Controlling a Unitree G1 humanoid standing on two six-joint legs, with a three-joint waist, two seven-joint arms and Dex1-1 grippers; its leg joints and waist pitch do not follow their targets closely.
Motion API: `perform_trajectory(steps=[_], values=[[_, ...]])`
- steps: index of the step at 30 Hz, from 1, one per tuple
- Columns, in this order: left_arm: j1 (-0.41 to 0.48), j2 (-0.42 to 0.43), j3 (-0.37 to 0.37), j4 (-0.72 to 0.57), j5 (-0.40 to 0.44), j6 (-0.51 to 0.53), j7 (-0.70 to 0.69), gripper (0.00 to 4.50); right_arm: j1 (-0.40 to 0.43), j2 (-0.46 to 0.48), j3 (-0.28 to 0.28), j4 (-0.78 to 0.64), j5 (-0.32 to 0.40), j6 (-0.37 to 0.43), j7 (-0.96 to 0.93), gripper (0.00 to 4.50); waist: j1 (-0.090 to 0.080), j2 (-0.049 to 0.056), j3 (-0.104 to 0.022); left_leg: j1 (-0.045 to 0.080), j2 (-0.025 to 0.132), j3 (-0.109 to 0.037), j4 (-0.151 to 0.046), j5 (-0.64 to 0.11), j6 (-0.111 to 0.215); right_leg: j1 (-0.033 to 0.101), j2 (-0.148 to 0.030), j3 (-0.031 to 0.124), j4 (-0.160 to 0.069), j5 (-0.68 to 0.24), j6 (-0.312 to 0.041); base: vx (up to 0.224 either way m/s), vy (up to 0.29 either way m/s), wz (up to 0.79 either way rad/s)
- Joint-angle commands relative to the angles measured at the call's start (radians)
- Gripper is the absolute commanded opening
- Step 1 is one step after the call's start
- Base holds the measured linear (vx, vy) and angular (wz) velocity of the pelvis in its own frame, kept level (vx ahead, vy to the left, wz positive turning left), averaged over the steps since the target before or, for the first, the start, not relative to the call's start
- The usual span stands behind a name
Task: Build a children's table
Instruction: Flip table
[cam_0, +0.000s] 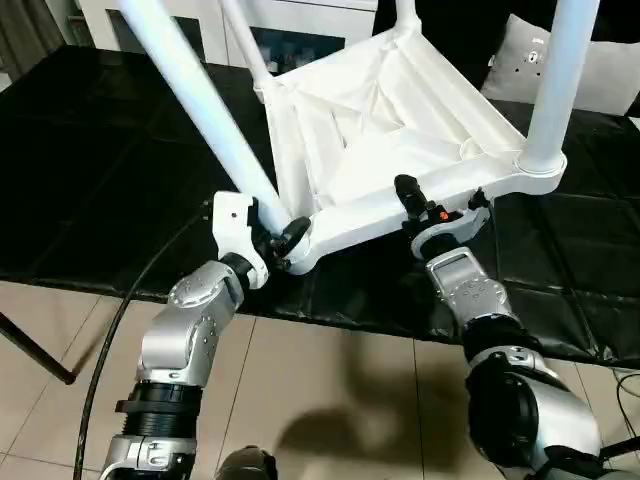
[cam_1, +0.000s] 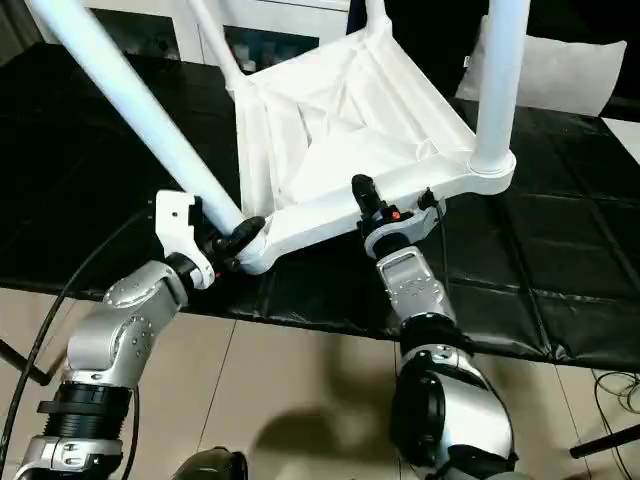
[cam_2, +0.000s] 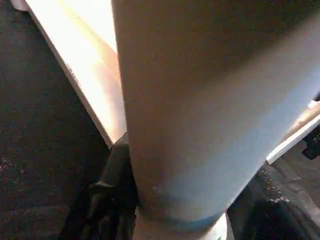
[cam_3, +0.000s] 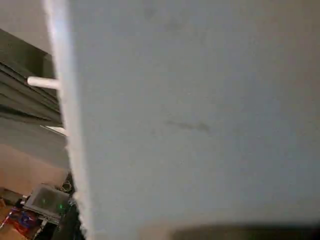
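Note:
The white children's table top (cam_0: 400, 130) lies upside down and tilted on the black table, its X-ribbed underside facing me. Legs stand in its corner sockets: a near-left leg (cam_0: 200, 110), a near-right leg (cam_0: 560, 80) and two far ones (cam_0: 245, 40). My left gripper (cam_0: 283, 240) is shut on the near-left leg just above its socket. In the left wrist view that leg (cam_2: 200, 100) sits between the black fingers (cam_2: 107, 200). My right gripper (cam_0: 415, 205) is shut on the top's near rim, one finger over the edge. The white plastic (cam_3: 200, 125) lies close in front of the right wrist camera.
The black table (cam_0: 100, 180) ends just in front of the grippers, with tiled floor (cam_0: 300, 380) below. A white cabinet (cam_0: 300, 25) stands behind, and a white cushion (cam_0: 610, 70) lies at the back right. A black cable (cam_0: 120, 330) hangs by my left arm.

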Motion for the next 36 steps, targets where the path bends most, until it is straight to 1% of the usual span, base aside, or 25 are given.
perform_trajectory(steps=[1,2,4,5,6,10,12,13,15,16,17,18,22,23,24,26,27,28,29,30,31,32,34,35,36], values=[[-0.012,-0.027,-0.018,-0.003,-0.012,-0.049,-0.023,2.03,-0.082,-0.004,0.020,-0.055,-0.003,-0.039,0.045,2.00,-0.004,-0.002,-0.092,0.057,0.076,-0.028,-0.044,0.026,0.091,0.036,-0.094,0.023,-0.039,0.317,-0.259,0.000,0.000,0.00],[-0.014,-0.026,-0.011,-0.004,-0.010,-0.067,-0.018,2.37,-0.081,-0.010,0.021,-0.059,-0.010,-0.053,0.038,1.99,-0.003,-0.003,-0.093,0.057,0.077,-0.029,-0.044,0.025,0.089,0.036,-0.094,0.023,-0.039,0.314,-0.258,0.000,0.000,0.00],[-0.016,-0.023,-0.005,-0.005,-0.009,-0.080,-0.016,2.72,-0.080,-0.017,0.021,-0.063,-0.017,-0.064,0.031,1.98,-0.002,-0.002,-0.095,0.057,0.076,-0.029,-0.043,0.037,0.091,0.036,-0.093,0.022,-0.036,0.329,-0.259,0.000,0.000,0.00],[-0.011,-0.013,-0.001,-0.011,-0.004,-0.099,-0.022,2.72,-0.081,-0.030,0.017,-0.069,-0.024,-0.083,0.019,1.98,-0.003,-0.003,-0.095,0.056,0.076,-0.028,-0.042,0.040,0.093,0.036,-0.093,0.022,-0.035,0.334,-0.259,0.000,0.000,0.00],[-0.004,-0.003,0.002,-0.018,0.002,-0.118,-0.025,2.72,-0.082,-0.044,0.011,-0.074,-0.028,-0.098,0.006,1.98,-0.002,0.000,-0.096,0.057,0.076,-0.030,-0.040,0.048,0.094,0.034,-0.092,0.021,-0.035,0.341,-0.255,0.000,0.000,0.00],[0.027,0.021,0.032,-0.049,-0.007,-0.146,-0.037,2.72,-0.083,-0.089,-0.008,-0.097,-0.041,-0.143,-0.030,1.98,-0.002,-0.003,-0.102,0.051,0.072,-0.028,-0.032,0.087,0.105,0.035,-0.089,0.021,-0.023,0.405,-0.255,0.000,0.000,0.00],[0.032,0.026,0.032,-0.053,-0.006,-0.147,-0.041,2.84,-0.082,-0.094,-0.009,-0.100,-0.045,-0.148,-0.034,1.98,0.001,-0.003,-0.100,0.048,0.074,-0.026,-0.025,0.084,0.112,0.026,-0.087,0.020,-0.020,0.417,-0.256,0.000,0.000,0.00],[0.036,0.029,0.032,-0.056,-0.006,-0.147,-0.043,3.16,-0.082,-0.097,-0.010,-0.102,-0.048,-0.152,-0.036,1.98,0.005,-0.001,-0.099,0.050,0.074,-0.024,-0.025,0.070,0.112,0.023,-0.086,0.020,-0.022,0.399,-0.257,0.000,0.000,0.00],[0.062,0.051,0.028,-0.063,0.003,-0.167,-0.060,3.23,-0.073,-0.122,-0.012,-0.131,-0.066,-0.171,-0.055,1.97,0.006,-0.005,-0.093,0.051,0.077,-0.023,-0.032,0.005,0.097,0.020,-0.090,0.021,-0.032,0.303,-0.254,0.000,0.000,0.00],[0.079,0.063,0.026,-0.071,0.008,-0.175,-0.070,3.23,-0.063,-0.140,-0.009,-0.159,-0.078,-0.176,-0.059,1.97,0.005,-0.002,-0.091,0.053,0.079,-0.024,-0.036,-0.014,0.085,0.019,-0.089,0.020,-0.034,0.255,-0.248,0.000,0.000,0.00],[0.090,0.072,0.024,-0.075,0.011,-0.180,-0.077,3.49,-0.056,-0.152,-0.007,-0.179,-0.087,-0.180,-0.061,1.96,0.005,-0.001,-0.089,0.056,0.080,-0.024,-0.039,-0.026,0.074,0.017,-0.087,0.019,-0.037,0.222,-0.241,0.000,0.000,0.00],[0.102,0.077,0.024,-0.084,0.007,-0.180,-0.085,3.49,-0.046,-0.163,-0.005,-0.208,-0.097,-0.184,-0.071,1.96,0.004,-0.001,-0.088,0.058,0.080,-0.023,-0.042,-0.042,0.059,0.015,-0.086,0.019,-0.039,0.192,-0.232,0.000,0.000,0.00],[0.125,0.085,0.011,-0.105,-0.005,-0.190,-0.110,3.81,-0.025,-0.179,-0.009,-0.270,-0.115,-0.190,-0.113,1.96,0.007,-0.002,-0.086,0.060,0.077,-0.020,-0.049,-0.088,0.025,0.012,-0.087,0.020,-0.048,0.140,-0.195,-0.014,0.009,0.00],[0.140,0.092,-0.006,-0.124,-0.006,-0.183,-0.129,3.95,-0.011,-0.188,-0.001,-0.297,-0.133,-0.194,-0.129,1.94,0.007,0.001,-0.085,0.059,0.077,-0.023,-0.053,-0.101,0.009,0.012,-0.088,0.020,-0.051,0.109,-0.182,0.000,0.000,0.00],[0.157,0.101,-0.024,-0.144,-0.003,-0.170,-0.146,4.05,0.004,-0.198,0.006,-0.334,-0.155,-0.195,-0.154,1.93,0.001,-0.001,-0.082,0.058,0.077,-0.022,-0.058,-0.141,-0.008,0.009,-0.088,0.021,-0.057,0.064,-0.174,0.000,0.000,0.00],[0.169,0.108,-0.037,-0.157,-0.001,-0.162,-0.156,4.11,0.015,-0.205,0.012,-0.356,-0.169,-0.199,-0.170,1.93,-0.002,0.001,-0.079,0.063,0.077,-0.020,-0.063,-0.199,-0.036,0.002,-0.090,0.024,-0.066,-0.004,-0.163,0.000,0.000,0.00],[0.181,0.118,-0.052,-0.168,0.004,-0.156,-0.167,4.17,0.029,-0.215,0.022,-0.380,-0.201,-0.206,-0.199,1.92,-0.003,0.000,-0.078,0.063,0.077,-0.020,-0.064,-0.214,-0.045,0.001,-0.091,0.025,-0.069,-0.023,-0.158,0.000,0.000,0.00],[0.181,0.118,-0.052,-0.168,0.004,-0.156,-0.167,4.25,0.029,-0.215,0.022,-0.380,-0.201,-0.206,-0.199,1.92,-0.005,-0.002,-0.077,0.062,0.077,-0.021,-0.067,-0.230,-0.057,0.000,-0.092,0.026,-0.071,-0.053,-0.146,-0.054,0.017,-0.01],[0.193,0.132,-0.069,-0.183,0.011,-0.151,-0.181,4.33,0.046,-0.226,0.039,-0.413,-0.236,-0.205,-0.219,1.91,-0.012,-0.002,-0.076,0.060,0.074,-0.020,-0.069,-0.256,-0.069,0.000,-0.091,0.028,-0.074,-0.088,-0.139,0.000,0.000,0.00],[0.202,0.146,-0.084,-0.203,0.018,-0.144,-0.191,4.40,0.068,-0.240,0.069,-0.456,-0.287,-0.188,-0.245,1.91,-0.010,-0.002,-0.076,0.063,0.075,-0.020,-0.069,-0.257,-0.078,-0.004,-0.091,0.029,-0.078,-0.102,-0.125,0.000,0.000,0.00],[0.210,0.167,-0.103,-0.229,0.032,-0.142,-0.202,4.46,0.102,-0.262,0.124,-0.521,-0.377,-0.164,-0.298,1.91,-0.010,-0.003,-0.074,0.062,0.075,-0.020,-0.071,-0.257,-0.079,-0.005,-0.090,0.030,-0.079,-0.107,-0.118,0.000,0.000,0.00],[0.209,0.174,-0.109,-0.236,0.039,-0.145,-0.205,4.50,0.114,-0.270,0.148,-0.541,-0.419,-0.161,-0.326,1.91,-0.011,-0.003,-0.074,0.063,0.074,-0.020,-0.071,-0.268,-0.083,-0.008,-0.089,0.030,-0.080,-0.124,-0.105,0.000,0.000,0.00],[0.204,0.179,-0.111,-0.238,0.048,-0.146,-0.207,4.50,0.119,-0.270,0.157,-0.551,-0.435,-0.154,-0.344,1.91,-0.015,-0.008,-0.072,0.060,0.072,-0.019,-0.071,-0.269,-0.090,-0.007,-0.089,0.032,-0.084,-0.149,-0.096,0.000,0.000,0.00],[0.201,0.181,-0.113,-0.239,0.053,-0.147,-0.208,4.50,0.122,-0.269,0.162,-0.557,-0.443,-0.149,-0.355,1.91,-0.016,-0.005,-0.071,0.063,0.071,-0.018,-0.070,-0.286,-0.094,-0.012,-0.090,0.034,-0.088,-0.176,-0.093,0.000,0.000,0.00],[0.193,0.186,-0.115,-0.241,0.064,-0.153,-0.208,4.50,0.124,-0.269,0.172,-0.562,-0.460,-0.145,-0.371,1.90,-0.020,-0.010,-0.069,0.061,0.070,-0.019,-0.070,-0.307,-0.097,-0.011,-0.093,0.035,-0.091,-0.206,-0.091,0.000,0.000,0.00]])
